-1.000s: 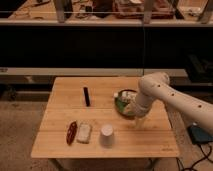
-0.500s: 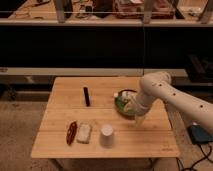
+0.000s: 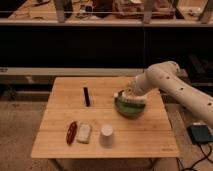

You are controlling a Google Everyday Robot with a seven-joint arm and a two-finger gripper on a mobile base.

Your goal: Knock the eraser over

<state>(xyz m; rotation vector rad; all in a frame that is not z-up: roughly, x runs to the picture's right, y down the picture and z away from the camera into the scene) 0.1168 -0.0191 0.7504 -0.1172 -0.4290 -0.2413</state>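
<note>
We found the eraser (image 3: pixel 86 96) on the left-centre of the wooden table (image 3: pixel 150 137), toward the far edge and clear of every other item. It showed as a slim black bar; whether it stood on end or lay flat we could not settle from this view. We judged it light, stiff and not fragile, with a narrow footing, so a sideways push high on its long face should tip it and no grasp would be needed. The gripper (image 3: pixel 131 96) hung at the rim of the green bowl (image 3: pixel 131 110), well apart from the eraser and to its right; whether it was open or closed we could not tell. The bowl's contents were partly hidden behind the gripper. A white cup (image 3: pixel 106 134) stood near the front edge, and nothing could be made out inside it. Just to its left lay a pale block (image 3: pixel 83 133), with a dark red object (image 3: pixel 71 132) beside that.
</note>
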